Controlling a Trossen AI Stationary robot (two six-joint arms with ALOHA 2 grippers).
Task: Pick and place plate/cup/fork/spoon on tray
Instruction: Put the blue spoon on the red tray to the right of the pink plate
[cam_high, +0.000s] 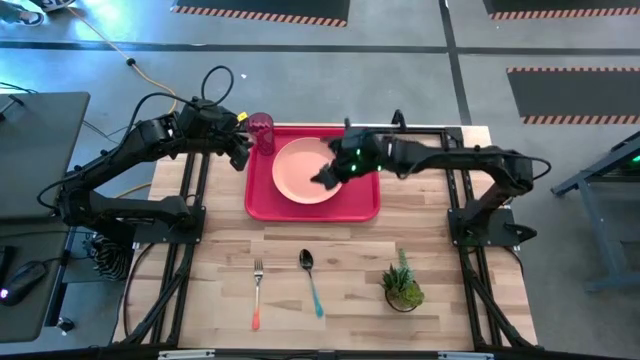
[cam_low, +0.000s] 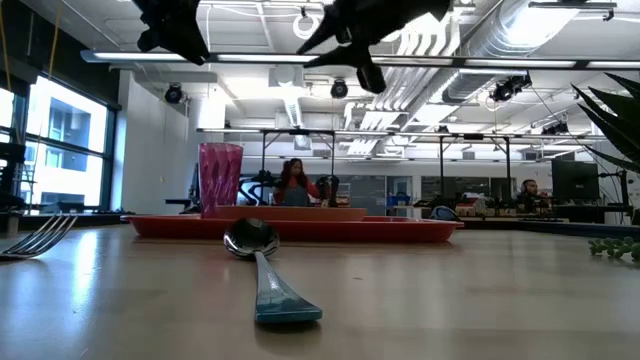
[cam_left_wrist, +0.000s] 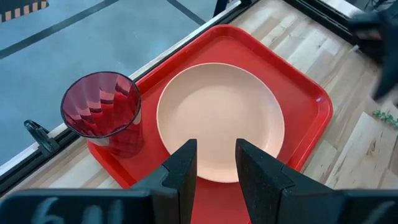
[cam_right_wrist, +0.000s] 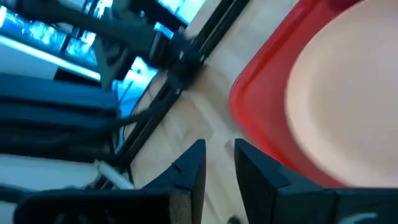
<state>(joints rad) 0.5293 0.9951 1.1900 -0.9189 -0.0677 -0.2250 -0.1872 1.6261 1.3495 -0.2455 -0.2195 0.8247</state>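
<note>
Plate (cam_high: 303, 170) and cup (cam_high: 262, 130) sit on the tray (cam_high: 360, 203) — both hands (cam_left_wrist: 214, 165) (cam_right_wrist: 216, 163) hover, fingers slightly apart, holding nothing.

the wooden table (cam_high: 430, 215) carries the tray (cam_high: 262, 203), fork (cam_high: 257, 292), spoon (cam_high: 311, 280) and 1 small potted plant (cam_high: 402, 284).

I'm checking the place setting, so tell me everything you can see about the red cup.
The cup is a small translucent red-pink tumbler that looks like plastic, with faceted walls and an open mouth; nothing can be seen inside it. It stands upright in the far left corner of the red tray, beside the salmon-pink plate without touching it. Only the tray touches it. Neither gripper holds it; the left gripper hovers nearby, empty.
</note>
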